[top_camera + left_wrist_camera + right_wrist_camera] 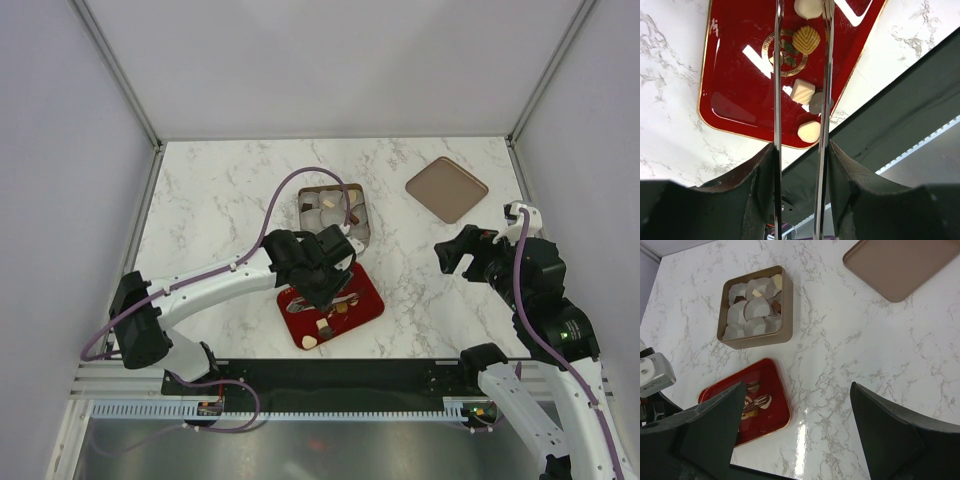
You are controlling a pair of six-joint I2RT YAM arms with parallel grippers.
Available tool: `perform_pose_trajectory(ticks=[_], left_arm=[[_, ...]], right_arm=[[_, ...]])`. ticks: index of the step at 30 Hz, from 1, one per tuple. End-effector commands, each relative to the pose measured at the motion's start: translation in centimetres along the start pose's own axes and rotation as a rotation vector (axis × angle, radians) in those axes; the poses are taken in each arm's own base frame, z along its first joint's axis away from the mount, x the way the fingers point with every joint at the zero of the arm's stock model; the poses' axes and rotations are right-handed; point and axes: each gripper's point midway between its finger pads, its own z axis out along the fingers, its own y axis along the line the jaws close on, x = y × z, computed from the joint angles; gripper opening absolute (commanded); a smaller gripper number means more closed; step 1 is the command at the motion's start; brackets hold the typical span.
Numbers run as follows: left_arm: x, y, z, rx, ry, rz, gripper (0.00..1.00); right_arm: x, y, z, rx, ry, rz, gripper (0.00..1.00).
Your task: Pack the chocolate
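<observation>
The red tray point(735, 75) holds several chocolates: a cream square point(802, 91), a tan ribbed piece point(806, 40), a cream heart point(809, 131) and a cream round one point(809, 7). My left gripper point(801, 150) is shut on metal tongs point(777, 75), whose two blades straddle these pieces with a gap between them. In the top view it point(320, 265) hovers over the tray point(368, 305). The gold box point(755, 337) of paper cups holds a few pieces point(756, 292). My right gripper point(796, 390) is open and empty, high over the table.
The box point(333, 212) sits just behind the tray. Its brown lid point(447, 188) lies at the back right, also in the right wrist view point(900, 265). The table's black front rail point(890, 115) runs close to the tray's near edge.
</observation>
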Motion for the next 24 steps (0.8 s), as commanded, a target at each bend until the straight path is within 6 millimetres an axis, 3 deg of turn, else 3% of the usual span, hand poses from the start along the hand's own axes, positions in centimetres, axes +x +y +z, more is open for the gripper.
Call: perform_pose_trajectory(ticks=[1, 15, 24], left_arm=[[0.3, -1.1, -0.5, 0.041, -0.007, 0.014, 0.50], [1.1, -1.1, 0.5, 0.024, 0.014, 0.014, 0.50], [0.5, -1.1, 0.1, 0.021, -0.006, 0.010, 0.47]], right_arm=[[-1.3, 0.3, -0.7, -0.006, -0.043, -0.004, 0.94], [-1.3, 0.4, -0.9, -0.010, -0.048, 0.004, 0.94], [-1.3, 0.3, -1.1, -0.008, -0.052, 0.002, 0.94]])
